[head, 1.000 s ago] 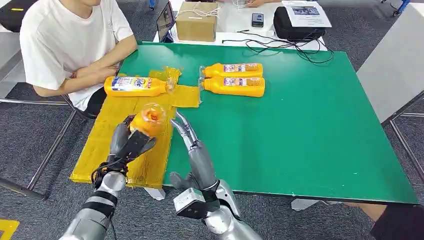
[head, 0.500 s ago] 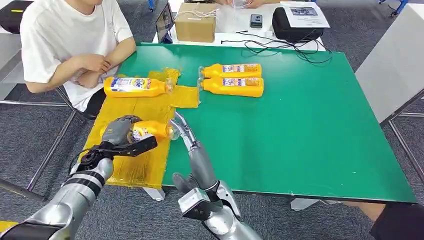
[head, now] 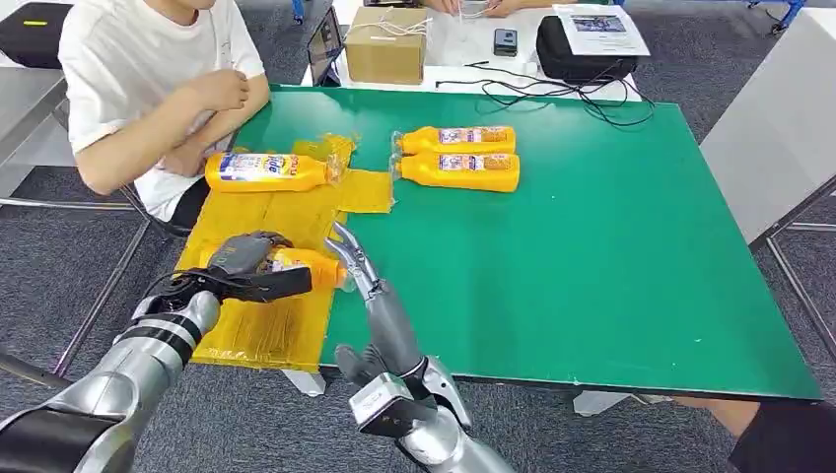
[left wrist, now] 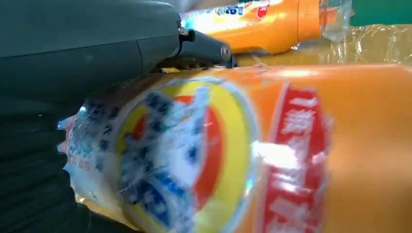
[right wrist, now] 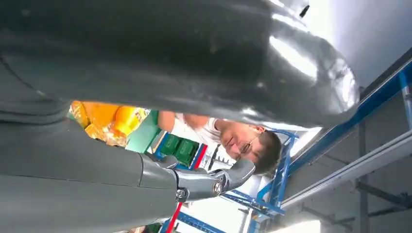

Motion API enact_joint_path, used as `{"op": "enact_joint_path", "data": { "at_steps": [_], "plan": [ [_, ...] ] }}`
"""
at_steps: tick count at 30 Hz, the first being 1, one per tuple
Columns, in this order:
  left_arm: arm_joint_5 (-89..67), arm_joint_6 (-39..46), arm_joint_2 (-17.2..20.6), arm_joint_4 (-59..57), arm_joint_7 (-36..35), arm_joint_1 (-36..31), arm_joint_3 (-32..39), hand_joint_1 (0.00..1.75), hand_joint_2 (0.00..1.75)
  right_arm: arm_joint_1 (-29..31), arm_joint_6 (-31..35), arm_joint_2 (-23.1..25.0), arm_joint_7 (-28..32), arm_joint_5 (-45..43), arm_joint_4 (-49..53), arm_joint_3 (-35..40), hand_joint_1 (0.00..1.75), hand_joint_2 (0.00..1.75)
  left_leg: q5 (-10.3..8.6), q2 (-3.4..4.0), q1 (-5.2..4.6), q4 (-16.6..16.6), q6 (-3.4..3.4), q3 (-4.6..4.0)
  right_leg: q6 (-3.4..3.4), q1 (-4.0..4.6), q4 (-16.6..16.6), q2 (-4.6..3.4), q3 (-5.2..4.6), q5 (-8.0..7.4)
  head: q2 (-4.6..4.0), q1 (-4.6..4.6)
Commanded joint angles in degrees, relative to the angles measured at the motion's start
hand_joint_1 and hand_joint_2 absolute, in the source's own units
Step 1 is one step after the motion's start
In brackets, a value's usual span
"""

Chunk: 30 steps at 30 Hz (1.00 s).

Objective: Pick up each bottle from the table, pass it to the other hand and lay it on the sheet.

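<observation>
A green desk (head: 611, 246) with a yellow sheet (head: 256, 325) over its left edge. The left robot hand (head: 246, 268) grips an orange bottle (head: 301, 264) lying sideways over the sheet. The right robot hand (head: 370, 296) is beside it, fingers extended and empty. Another bottle (head: 266, 170) lies on the sheet; two bottles (head: 458, 156) lie side by side on the desk. A person in a white shirt (head: 148, 79) sits at the left.
</observation>
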State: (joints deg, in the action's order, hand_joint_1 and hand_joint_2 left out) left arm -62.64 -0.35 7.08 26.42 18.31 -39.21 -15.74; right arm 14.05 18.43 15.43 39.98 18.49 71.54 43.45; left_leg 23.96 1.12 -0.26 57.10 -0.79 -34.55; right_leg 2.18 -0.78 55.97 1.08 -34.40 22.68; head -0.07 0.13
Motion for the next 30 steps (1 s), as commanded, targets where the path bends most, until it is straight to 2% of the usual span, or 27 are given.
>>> {"op": "enact_joint_path", "data": {
  "at_steps": [1, 4, 5, 8, 10, 13, 21, 24, 30],
  "plan": [
    [0.6, -1.5, -1.2, -4.9, 0.0, 0.4, 0.9, 0.47, 1.75, 1.7, 0.3, -1.5, 0.0, -0.3, -1.5, 2.5, 0.00, 0.00, 0.07, -0.01, 0.05, -0.1, 0.04, 0.22, -0.05, 0.03, -0.1, -0.12, 0.21, 0.04, 0.00, 0.02],
    [0.6, -1.5, -1.2, -4.9, 0.0, 0.4, 0.9, 0.47, 1.75, 1.7, 0.3, -1.5, 0.0, -0.3, -1.5, 2.5, 0.00, 0.00, 0.11, -0.01, 0.09, -0.1, 0.07, 0.30, -0.08, 0.07, -0.1, -0.17, 0.30, 0.06, 0.00, 0.02],
    [1.2, -1.7, -1.3, -5.0, -0.2, 0.3, 1.4, 0.00, 1.75, 1.7, 0.5, -1.5, 0.0, -0.3, -1.6, 2.4, 0.00, 0.00, 0.06, -0.01, 0.02, -0.1, 0.04, 0.18, -0.04, 0.01, -0.1, -0.11, 0.18, 0.03, 0.00, 0.00],
    [4.6, -4.9, -2.7, -5.0, 0.6, 0.4, 2.6, 0.00, 1.75, 2.2, 0.7, -1.5, 0.0, -0.7, -2.4, 2.7, 0.00, 0.00, 0.06, -0.06, 0.04, -0.1, 0.05, 0.22, -0.06, 0.03, -0.1, -0.08, 0.23, 0.04, 0.00, 0.00],
    [9.8, -8.5, -2.9, -3.7, 6.9, 1.6, 4.3, 0.00, 1.75, 2.8, 0.7, -1.6, 0.0, -1.9, -2.6, 3.8, 0.00, 0.00, 0.06, -0.04, 0.05, -0.1, 0.06, 0.20, -0.06, 0.03, -0.1, -0.10, 0.20, 0.03, 0.00, 0.02],
    [15.0, -12.8, -3.1, -2.5, 11.7, 2.6, 5.6, 0.00, 1.75, 3.7, 0.7, -1.2, 0.0, -2.9, -3.9, 4.6, 0.00, 0.00, 0.08, 0.00, 0.05, 0.0, 0.06, 0.21, -0.06, 0.04, -0.1, -0.15, 0.21, 0.04, 0.00, 0.00],
    [26.5, -13.4, -6.7, 4.4, 13.5, 3.1, 8.6, 0.00, 1.75, 4.3, 2.3, -1.4, 0.0, -3.7, -5.4, 5.3, 0.00, 0.00, 0.01, -0.27, 0.02, 0.0, 0.01, 0.12, -0.03, 0.00, -0.1, 0.10, 0.23, 0.05, 0.00, 0.02],
    [28.2, -10.5, -6.8, 7.9, 13.3, 4.2, 7.8, 0.00, 1.75, 4.1, 2.7, -1.6, 0.0, -3.6, -5.3, 5.4, 0.00, 0.00, 0.06, -0.34, 0.08, 0.0, 0.03, 0.15, -0.06, 0.06, -0.1, 0.08, 0.29, 0.08, 0.00, 0.00],
    [34.0, -11.4, -8.2, 10.6, 14.0, 5.3, 10.4, 0.00, 1.75, 3.9, 3.1, -1.7, 0.0, -3.3, -5.3, 5.2, 0.00, 0.00, 0.08, -0.33, 0.08, 0.0, 0.05, 0.13, -0.08, 0.07, -0.1, 0.04, 0.25, 0.09, 0.00, 0.00]
  ]
}}
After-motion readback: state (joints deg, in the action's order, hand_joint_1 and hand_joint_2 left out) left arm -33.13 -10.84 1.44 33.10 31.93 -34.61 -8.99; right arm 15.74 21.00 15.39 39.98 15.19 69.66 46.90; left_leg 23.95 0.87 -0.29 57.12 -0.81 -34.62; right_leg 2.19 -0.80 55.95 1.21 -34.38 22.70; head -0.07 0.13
